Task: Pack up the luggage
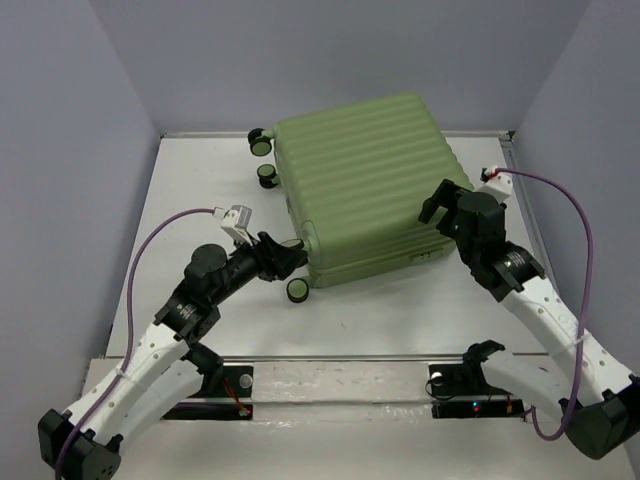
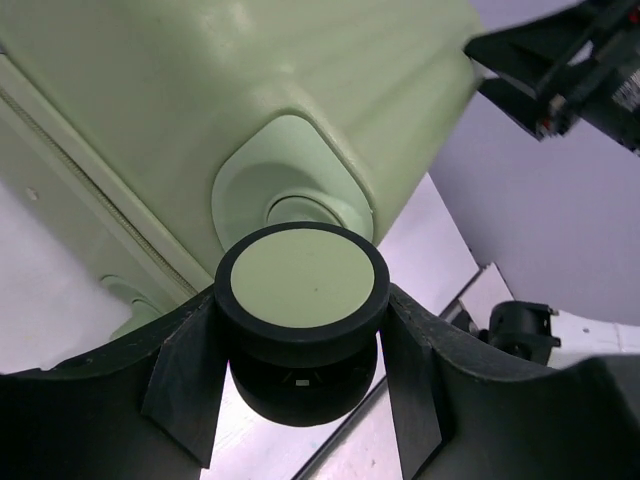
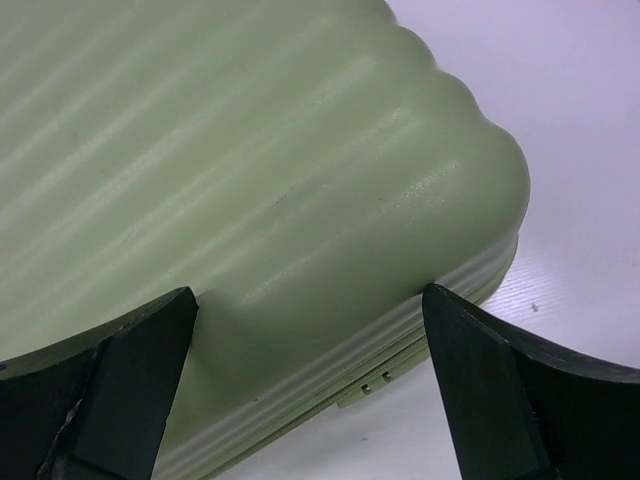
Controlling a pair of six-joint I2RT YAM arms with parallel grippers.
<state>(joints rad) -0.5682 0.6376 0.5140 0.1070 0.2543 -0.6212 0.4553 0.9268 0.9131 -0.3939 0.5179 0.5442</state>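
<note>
Slippage risk: wheel [image 2: 302, 278] between left claw's [image 2: 300, 306] fingers, grip unclear, may swivel away; right claw [image 3: 310, 298], released, straddles luggage [image 3: 250, 150] corner.

You've got the luggage [image 1: 365, 185] shut and lying flat on the table [image 1: 200, 200], its ribbed light-green shell facing up. It sits toward the far side, slightly skewed. Its black, green-hubbed wheels [image 1: 298, 290] point left.

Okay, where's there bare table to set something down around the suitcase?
Bare table lies between the left wall and the luggage, and in the strip between its near edge and the arm bases. Crowded: the near-left wheel, flanked by the left fingers, and the right corner, straddled by the right fingers.
</note>
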